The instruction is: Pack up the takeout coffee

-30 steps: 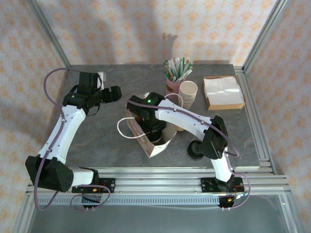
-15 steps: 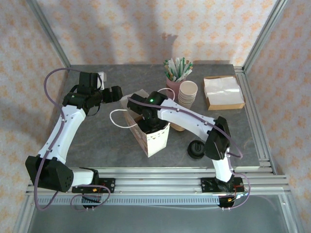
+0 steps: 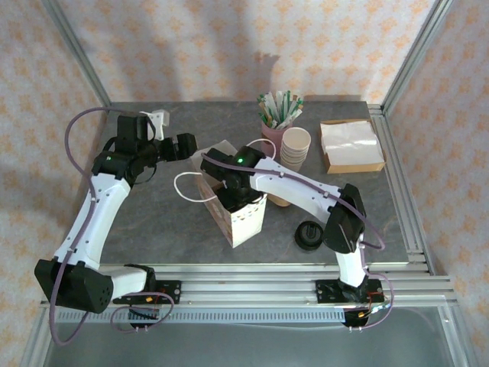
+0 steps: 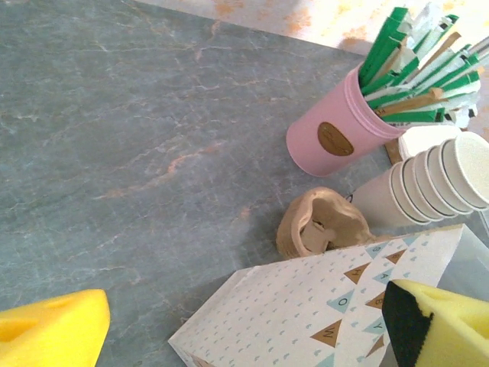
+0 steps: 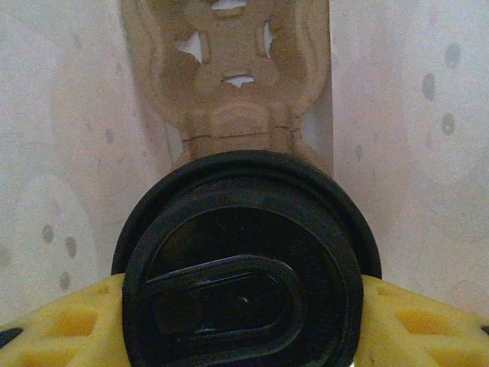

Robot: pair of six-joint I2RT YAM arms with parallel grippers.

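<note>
The takeout coffee [image 5: 244,260] is clamped in the right tool [image 5: 244,329], with the pulp carrier [image 5: 233,76] straight beyond it inside the bag [image 3: 248,223].

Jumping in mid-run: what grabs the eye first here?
The right pincer grips a black plastic-lidded takeout cup inside the white patterned paper bag centre-frame, with a brown pulp carrier beyond it. The left pincer hovers open beside the bag; a round black disc sits by the right arm.
</note>
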